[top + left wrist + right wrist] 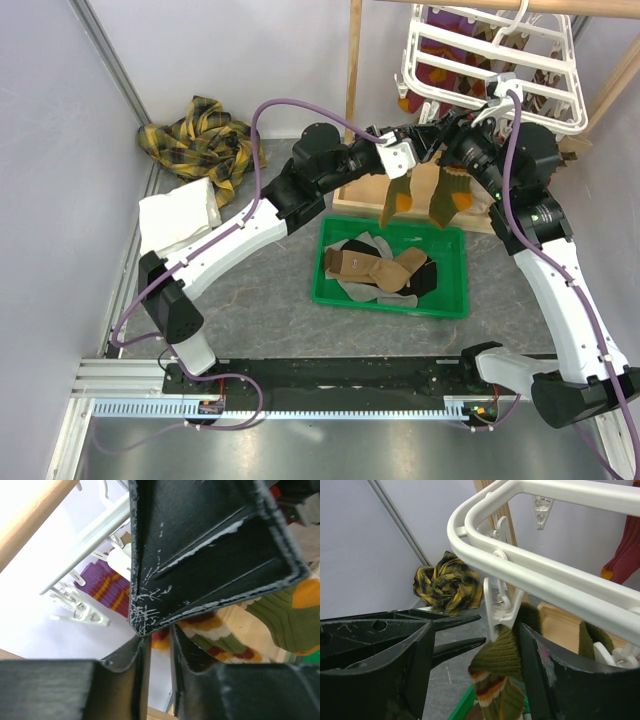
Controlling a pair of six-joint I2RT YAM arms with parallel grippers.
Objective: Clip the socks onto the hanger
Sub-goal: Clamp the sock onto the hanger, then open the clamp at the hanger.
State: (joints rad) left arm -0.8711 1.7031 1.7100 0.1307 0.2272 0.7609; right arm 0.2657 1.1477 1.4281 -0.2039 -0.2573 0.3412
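The white plastic grid hanger (560,60) is hung over the table's (270,300) far right corner, olive knitted socks (425,195) below it, behind the green plastic tray (450,300) of loose socks (380,268). The yellow plaid cloth (200,140) is set far left.

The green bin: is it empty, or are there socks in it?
Not empty: brown, grey and black socks lie piled in the green bin.

The hanger (573,75) is cut by the picture's top edge. In the left wrist view, the right gripper hides part of the socks.
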